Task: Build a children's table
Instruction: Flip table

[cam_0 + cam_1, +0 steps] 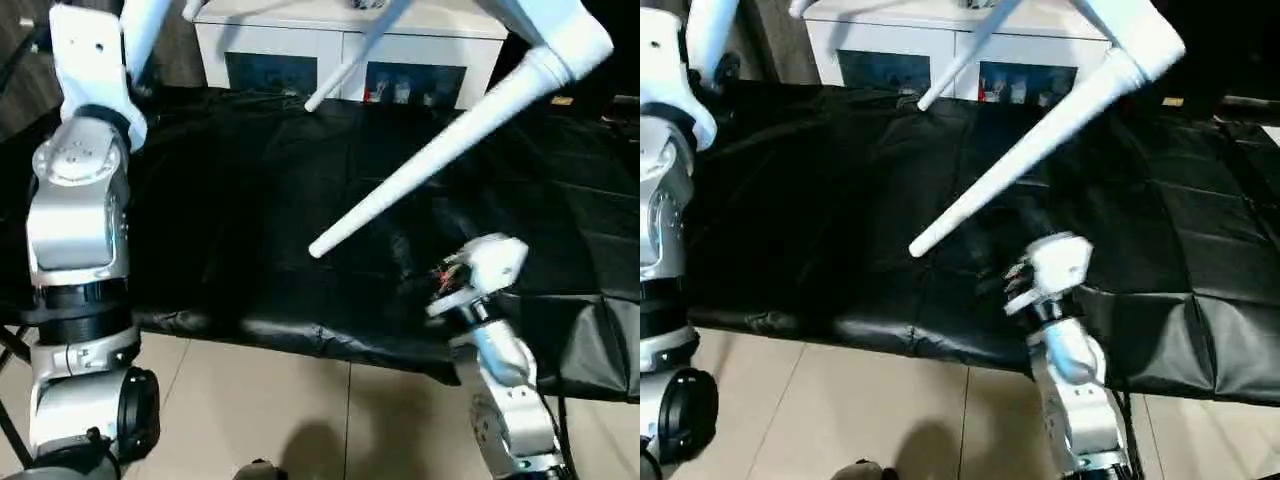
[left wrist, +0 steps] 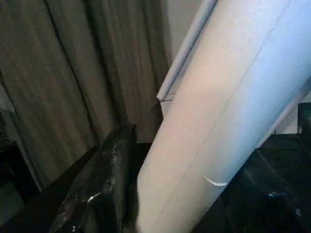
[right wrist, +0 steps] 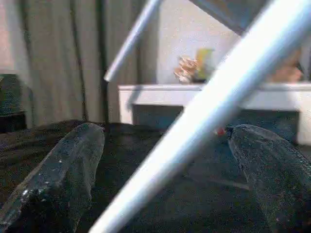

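Two claws were in play: the left claw [image 2: 141,194] was clamped on one leg [image 2: 228,111] of the children's table [image 1: 545,40], which hung tilted above the black-draped surface [image 1: 250,200], and the right claw [image 3: 165,179] stood wide apart, holding nothing. A second leg [image 1: 440,140] slanted down just ahead of the right claw's spread fingers [image 3: 63,174], crossing the gap between them. To do this step well, I judged the left grip should hold steady while the right claw closes squarely mid-leg, avoiding any twist at the socket.
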Tool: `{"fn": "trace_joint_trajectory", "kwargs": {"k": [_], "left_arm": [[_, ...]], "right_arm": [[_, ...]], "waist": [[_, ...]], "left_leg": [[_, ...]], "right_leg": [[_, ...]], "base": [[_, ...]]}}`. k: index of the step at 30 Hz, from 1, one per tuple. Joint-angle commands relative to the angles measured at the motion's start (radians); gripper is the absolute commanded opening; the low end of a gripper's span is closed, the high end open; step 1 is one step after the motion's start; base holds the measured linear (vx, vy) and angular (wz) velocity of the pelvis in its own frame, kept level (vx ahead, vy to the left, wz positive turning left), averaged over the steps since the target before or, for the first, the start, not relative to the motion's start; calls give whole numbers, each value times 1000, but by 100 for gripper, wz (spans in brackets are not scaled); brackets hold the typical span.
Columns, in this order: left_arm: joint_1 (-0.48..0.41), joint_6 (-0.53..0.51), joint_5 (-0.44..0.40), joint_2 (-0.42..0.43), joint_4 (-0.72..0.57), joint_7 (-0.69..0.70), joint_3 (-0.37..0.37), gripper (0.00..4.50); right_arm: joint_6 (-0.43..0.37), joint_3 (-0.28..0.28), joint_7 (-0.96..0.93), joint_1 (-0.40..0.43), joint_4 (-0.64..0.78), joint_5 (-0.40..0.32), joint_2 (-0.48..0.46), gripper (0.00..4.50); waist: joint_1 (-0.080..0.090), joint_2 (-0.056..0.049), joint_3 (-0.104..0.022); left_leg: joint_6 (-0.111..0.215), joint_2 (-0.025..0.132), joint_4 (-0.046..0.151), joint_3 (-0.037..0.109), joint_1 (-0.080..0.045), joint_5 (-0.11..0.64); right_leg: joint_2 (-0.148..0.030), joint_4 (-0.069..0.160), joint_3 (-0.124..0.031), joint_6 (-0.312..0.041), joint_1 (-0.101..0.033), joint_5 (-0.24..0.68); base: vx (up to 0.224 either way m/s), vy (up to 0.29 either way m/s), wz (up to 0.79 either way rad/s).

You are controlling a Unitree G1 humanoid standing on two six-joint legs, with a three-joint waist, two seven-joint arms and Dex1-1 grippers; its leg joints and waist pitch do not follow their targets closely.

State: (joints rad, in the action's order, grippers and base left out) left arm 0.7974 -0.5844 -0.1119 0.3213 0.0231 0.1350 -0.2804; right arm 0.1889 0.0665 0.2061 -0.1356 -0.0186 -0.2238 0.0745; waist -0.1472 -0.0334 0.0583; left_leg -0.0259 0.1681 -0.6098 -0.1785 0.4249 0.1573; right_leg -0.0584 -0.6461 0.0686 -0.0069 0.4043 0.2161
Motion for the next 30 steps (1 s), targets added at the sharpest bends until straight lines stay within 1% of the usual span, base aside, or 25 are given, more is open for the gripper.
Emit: {"fn": "trace_joint_trajectory", "kwargs": {"k": [1,2,3,4,5,6,7,8,9,10,11,12,13,14,16,17,19,21,22,23,26,27,30], "left_arm": [[30,3,56,-2,-62,-30,-42,229],[30,3,57,-2,-61,-30,-41,229],[30,1,58,-2,-63,-30,-40,229],[30,-3,58,-3,-67,-30,-38,228],[29,-4,58,-4,-69,-29,-37,228],[29,-4,58,-4,-69,-29,-37,227],[29,-6,58,-5,-71,-30,-36,227],[28,-7,58,-5,-72,-30,-36,227],[26,-9,59,-5,-75,-31,-35,227],[24,-12,60,-7,-79,-32,-34,227],[22,-13,59,-6,-82,-33,-35,227],[18,-16,60,-6,-88,-34,-36,227],[16,-18,61,-5,-92,-35,-37,227],[14,-20,61,-5,-94,-37,-38,227],[9,-24,61,-3,-102,-39,-39,227],[7,-26,61,-2,-105,-39,-40,227],[2,-30,60,0,-112,-41,-43,227],[-2,-34,59,1,-118,-42,-45,227],[-3,-37,59,2,-120,-42,-46,227],[-4,-38,59,2,-123,-43,-46,227],[-7,-41,59,2,-126,-43,-46,226],[-9,-41,59,2,-127,-43,-46,226],[-12,-42,61,3,-127,-44,-46,225]], "right_arm": [[-94,-15,-38,-65,-56,-24,-14,450],[-101,-15,-39,-72,-63,-29,-16,450],[-144,-16,-40,-112,-112,-37,-22,450],[-213,-28,-22,-181,-192,-82,-43,450],[-228,-36,-16,-216,-236,-89,-50,450],[-230,-37,-15,-219,-240,-89,-52,450],[-238,-45,-13,-235,-258,-89,-57,450],[-254,-62,-11,-272,-303,-102,-66,450],[-266,-78,-15,-305,-344,-111,-71,450],[-264,-91,-28,-345,-398,-105,-71,432],[-275,-101,-28,-368,-429,-115,-73,414],[-278,-116,-27,-400,-470,-128,-78,414],[-275,-125,-20,-415,-487,-140,-83,414],[-274,-130,-11,-424,-494,-150,-86,394],[-277,-139,-3,-451,-516,-162,-90,370],[-276,-146,3,-465,-530,-166,-93,370],[-282,-158,14,-483,-547,-179,-101,351],[-273,-170,37,-503,-579,-184,-107,332],[-273,-175,51,-512,-594,-188,-110,325],[-272,-179,70,-516,-601,-198,-114,325],[-275,-178,102,-519,-604,-212,-120,295],[-274,-178,111,-521,-608,-213,-120,288],[-274,-181,128,-527,-620,-217,-123,268]], "waist": [[3,2,-78],[4,2,-78],[4,4,-77],[8,3,-78],[11,2,-79],[10,1,-79],[7,3,-79],[7,4,-81],[6,3,-83],[7,6,-85],[5,4,-86],[4,6,-87],[3,7,-86],[3,6,-86],[2,11,-88],[2,10,-86],[2,14,-85],[2,16,-84],[3,15,-84],[3,16,-83],[1,14,-85],[1,14,-85],[2,15,-85]], "left_leg": [[34,65,73,39,-37,205],[33,64,73,38,-37,210],[28,64,72,38,-36,213],[27,61,72,39,-34,209],[26,61,72,40,-34,205],[25,62,72,40,-35,206],[21,64,68,36,-37,192],[22,64,68,36,-35,168],[23,64,67,36,-36,155],[28,64,64,35,-36,133],[29,65,63,34,-38,123],[30,65,61,32,-38,110],[34,66,61,32,-37,110],[34,65,61,32,-36,109],[40,66,60,32,-37,102],[39,66,61,31,-37,104],[37,66,61,30,-38,108],[36,66,62,29,-38,114],[34,67,62,29,-38,116],[33,67,62,29,-38,117],[39,68,62,30,-38,103],[41,68,60,30,-38,93],[43,66,59,29,-37,92]], "right_leg": [[-93,77,-54,-172,-37,77],[-93,79,-54,-173,-36,80],[-97,81,-55,-169,-38,85],[-97,77,-55,-176,-41,83],[-98,77,-53,-179,-43,84],[-98,78,-53,-181,-41,87],[-98,78,-55,-179,-37,70],[-97,72,-55,-182,-40,36],[-97,70,-54,-184,-40,19],[-97,64,-53,-194,-40,-12],[-96,63,-51,-202,-38,-23],[-96,59,-51,-203,-38,-44],[-97,59,-51,-204,-39,-51],[-97,58,-51,-203,-39,-53],[-99,55,-50,-204,-40,-68],[-99,57,-50,-205,-39,-61],[-100,57,-51,-209,-40,-51],[-100,59,-51,-207,-39,-36],[-100,58,-51,-209,-39,-33],[-100,59,-51,-210,-39,-27],[-100,56,-50,-211,-40,-44],[-99,55,-50,-214,-39,-60],[-100,54,-50,-220,-40,-66]], "base": [[0,0,0],[0,0,0],[0,0,0],[0,0,0],[0,0,0],[0,0,0],[0,0,0],[0,0,0],[0,0,0],[0,0,0],[0,0,0],[0,0,0],[0,0,0],[0,0,0],[0,0,0],[0,0,0],[0,0,0],[0,0,0],[0,0,0],[0,0,0],[0,0,0],[0,0,0],[0,0,0]]}}
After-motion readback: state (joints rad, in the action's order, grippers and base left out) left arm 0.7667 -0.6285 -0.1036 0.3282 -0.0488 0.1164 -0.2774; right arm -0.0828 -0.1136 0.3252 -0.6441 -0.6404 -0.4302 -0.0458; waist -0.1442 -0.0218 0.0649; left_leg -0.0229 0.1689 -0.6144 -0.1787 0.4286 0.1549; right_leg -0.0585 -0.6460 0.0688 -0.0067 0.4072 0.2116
